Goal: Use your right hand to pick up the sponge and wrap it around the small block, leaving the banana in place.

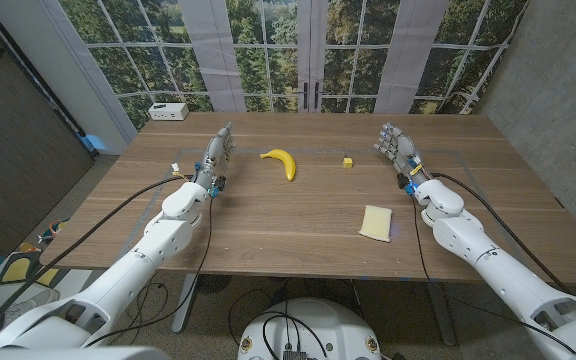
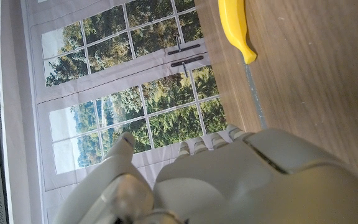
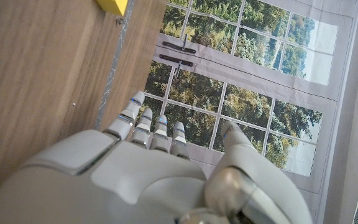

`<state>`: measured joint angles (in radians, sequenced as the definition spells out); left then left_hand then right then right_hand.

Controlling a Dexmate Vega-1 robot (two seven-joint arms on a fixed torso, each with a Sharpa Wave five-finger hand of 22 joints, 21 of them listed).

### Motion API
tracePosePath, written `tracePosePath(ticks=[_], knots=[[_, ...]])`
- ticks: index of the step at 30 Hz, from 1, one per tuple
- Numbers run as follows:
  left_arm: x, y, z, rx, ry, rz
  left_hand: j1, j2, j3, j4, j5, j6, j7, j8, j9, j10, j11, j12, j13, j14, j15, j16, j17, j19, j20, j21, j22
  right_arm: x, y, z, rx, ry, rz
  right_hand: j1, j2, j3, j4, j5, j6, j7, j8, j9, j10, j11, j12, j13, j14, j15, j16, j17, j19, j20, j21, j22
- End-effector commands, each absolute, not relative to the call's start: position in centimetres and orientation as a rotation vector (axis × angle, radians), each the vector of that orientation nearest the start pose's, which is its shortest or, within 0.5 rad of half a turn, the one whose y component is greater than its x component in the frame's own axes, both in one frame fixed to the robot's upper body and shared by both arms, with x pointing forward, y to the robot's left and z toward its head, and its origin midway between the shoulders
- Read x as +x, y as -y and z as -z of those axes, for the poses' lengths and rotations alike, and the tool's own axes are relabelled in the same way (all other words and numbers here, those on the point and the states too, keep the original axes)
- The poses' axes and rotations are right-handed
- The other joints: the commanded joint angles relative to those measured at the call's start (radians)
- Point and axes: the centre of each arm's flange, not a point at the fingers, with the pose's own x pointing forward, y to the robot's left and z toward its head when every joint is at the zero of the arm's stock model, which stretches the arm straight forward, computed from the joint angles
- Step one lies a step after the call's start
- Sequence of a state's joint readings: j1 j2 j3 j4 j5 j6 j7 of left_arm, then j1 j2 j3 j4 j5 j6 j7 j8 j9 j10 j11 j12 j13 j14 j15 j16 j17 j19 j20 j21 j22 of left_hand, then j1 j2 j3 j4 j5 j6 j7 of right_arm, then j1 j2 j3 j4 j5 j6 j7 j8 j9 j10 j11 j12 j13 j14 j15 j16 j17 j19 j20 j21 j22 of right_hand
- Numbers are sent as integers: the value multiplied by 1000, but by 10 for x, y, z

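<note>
Waiting at the start of the task, the robot has not yet touched anything; this reads as the step before the reach for the sponge. Seen from the head view, with twelve o'clock at the far window edge of the wooden worktop [image 1: 268, 215], the right hand [image 1: 396, 146] is held level at about two o'clock, fingers apart and pointing forward to the window, holding nothing. The right wrist view shows the same: fingers [image 3: 143, 124] extended side by side over the worktop's far edge, thumb apart, no object between them.

The sponge [image 1: 376, 222], a pale yellow flat pad, lies at about four o'clock, near the front edge, well apart from the right hand and closer to the robot than it. The small block [image 1: 348, 162], a yellow cube, sits at about one o'clock, near the right hand, between it and the banana. The banana [image 1: 282, 162] lies just left of centre at about twelve o'clock, apart from both.

The left hand [image 1: 216, 155] stands on its edge at about ten o'clock, fingers straight and together, holding nothing.

The next move, in my judgement, calls for the right hand to draw back toward the robot, lower over the sponge and close on its thin edge, then carry it to the block while staying clear of the banana.
</note>
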<state>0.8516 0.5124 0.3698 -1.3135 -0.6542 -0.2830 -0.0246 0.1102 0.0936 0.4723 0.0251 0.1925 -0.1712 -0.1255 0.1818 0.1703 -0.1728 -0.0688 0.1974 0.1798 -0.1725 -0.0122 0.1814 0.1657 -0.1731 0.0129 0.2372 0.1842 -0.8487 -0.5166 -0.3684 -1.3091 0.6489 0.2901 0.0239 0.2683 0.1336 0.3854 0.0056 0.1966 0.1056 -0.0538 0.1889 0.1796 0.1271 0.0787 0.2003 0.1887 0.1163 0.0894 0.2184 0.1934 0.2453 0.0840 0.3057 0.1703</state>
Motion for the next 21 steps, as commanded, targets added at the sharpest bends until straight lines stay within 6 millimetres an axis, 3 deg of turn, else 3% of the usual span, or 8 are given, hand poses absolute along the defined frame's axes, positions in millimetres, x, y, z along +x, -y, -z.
tracePosePath(ticks=[1, 21], knots=[[650, -286, 36, -52, 574, 206, 8, 0, 6, 0, 5, -152, -9, 7, 4, -163, 10, 7, 3, -164, 6, 5, 5, -9, 8, 6, 5, 642, 296, 29, -14, 608, -182, 12, -2, 6, -4, 4, 12, -2, 5, 1, 8, 1, 6, 4, 8, 3, 5, 5, 4, 5, 2, 5], [646, -277, 38, -32, 561, 244, 8, -2, 3, -4, 4, -135, -11, 9, 4, -145, 27, 12, 4, -151, 8, 5, 6, 1, 23, 6, 6, 601, 295, 22, -344, 592, -135, 31, -7, 7, -26, 1, 44, -2, 12, 2, 32, -3, 11, 4, 22, -4, 7, 4, 3, 18, -9, 6]])
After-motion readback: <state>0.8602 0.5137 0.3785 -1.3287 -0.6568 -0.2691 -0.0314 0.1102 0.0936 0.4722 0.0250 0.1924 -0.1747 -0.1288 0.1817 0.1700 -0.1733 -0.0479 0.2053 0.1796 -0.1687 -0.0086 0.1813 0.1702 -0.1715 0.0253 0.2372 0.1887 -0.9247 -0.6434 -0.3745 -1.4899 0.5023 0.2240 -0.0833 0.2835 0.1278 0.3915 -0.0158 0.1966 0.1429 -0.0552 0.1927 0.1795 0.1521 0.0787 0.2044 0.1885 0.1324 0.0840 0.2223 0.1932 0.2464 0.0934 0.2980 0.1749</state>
